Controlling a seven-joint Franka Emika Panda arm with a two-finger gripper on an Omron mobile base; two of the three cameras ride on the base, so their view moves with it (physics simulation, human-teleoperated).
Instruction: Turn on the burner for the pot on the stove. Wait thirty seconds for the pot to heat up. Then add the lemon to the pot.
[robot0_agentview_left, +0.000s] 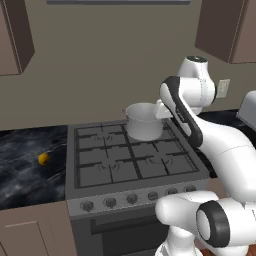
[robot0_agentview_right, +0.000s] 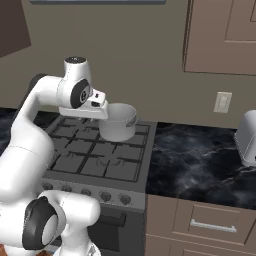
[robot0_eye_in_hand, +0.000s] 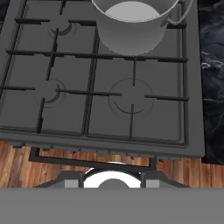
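The shiny steel pot (robot0_agentview_left: 144, 121) (robot0_agentview_right: 117, 122) (robot0_eye_in_hand: 131, 26) stands empty on the back right corner of the dark grey stove (robot0_agentview_left: 120, 167) (robot0_agentview_right: 100, 160) (robot0_eye_in_hand: 87, 109) and covers its burner; no flame shows around it. The yellow lemon (robot0_agentview_left: 44, 159) lies on the black counter left of the stove. My gripper (robot0_agentview_right: 95, 112) (robot0_eye_in_hand: 111, 180) hangs above the stove's front right part, in front of the pot, looking down at the grate. Its fingers stand apart with nothing between them. The row of round knobs (robot0_agentview_left: 132, 198) (robot0_agentview_right: 85, 192) runs along the stove's front.
Black marble counter (robot0_agentview_left: 25, 170) (robot0_agentview_right: 200, 165) flanks the stove on both sides. A grey appliance (robot0_agentview_right: 247, 140) (robot0_agentview_left: 247, 110) sits at the far right of the counter, below a wall outlet (robot0_agentview_right: 222, 102). Brown cabinets (robot0_agentview_right: 220, 35) hang above.
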